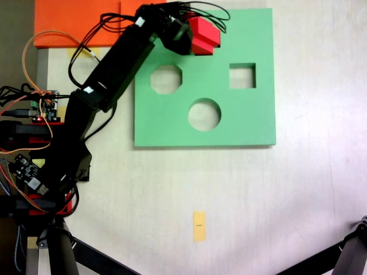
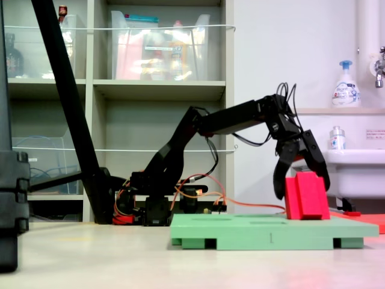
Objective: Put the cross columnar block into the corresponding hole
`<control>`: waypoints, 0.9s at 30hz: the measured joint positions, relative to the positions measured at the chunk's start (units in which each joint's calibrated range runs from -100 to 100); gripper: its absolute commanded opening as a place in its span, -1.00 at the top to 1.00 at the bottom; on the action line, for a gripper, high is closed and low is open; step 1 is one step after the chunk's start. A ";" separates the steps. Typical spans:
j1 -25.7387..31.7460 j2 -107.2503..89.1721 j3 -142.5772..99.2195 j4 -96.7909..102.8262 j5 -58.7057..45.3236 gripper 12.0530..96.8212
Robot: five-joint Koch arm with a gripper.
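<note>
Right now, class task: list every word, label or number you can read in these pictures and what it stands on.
None can be read.
Soap bottle label: blurred.
Wall notice: too small.
Yellow tag on the table: no legible print.

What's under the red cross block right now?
The red cross block stands on the green board, tool astride it. In the top-down fixed view block and tool cover that spot, so no plus-shaped hole shows; octagon, square, and round cutouts do.

We look straight down in one fixed view, low from the tabletop (image 2: 90, 253) edge in another, sharing the green board (image 1: 241, 123).
</note>
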 measured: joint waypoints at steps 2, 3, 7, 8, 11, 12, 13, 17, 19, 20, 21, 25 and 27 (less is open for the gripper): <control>-0.20 0.14 0.00 0.10 0.05 0.18; -0.29 0.14 0.00 0.10 0.05 0.18; -0.59 1.23 1.08 0.10 0.05 0.18; -0.68 1.23 1.37 0.10 0.05 0.18; -1.12 2.33 3.43 0.10 0.05 0.18; -1.32 2.87 4.21 0.29 0.00 0.18; -1.51 3.15 4.70 0.29 0.05 0.18; -2.10 4.24 6.08 0.59 0.05 0.18; -2.25 4.38 6.27 0.59 0.10 0.18; -2.25 4.38 6.27 0.69 0.10 0.18; -2.30 4.65 6.17 0.69 0.10 0.18; -2.39 5.88 6.47 0.78 0.29 0.18; -2.49 6.29 6.76 0.88 0.29 0.18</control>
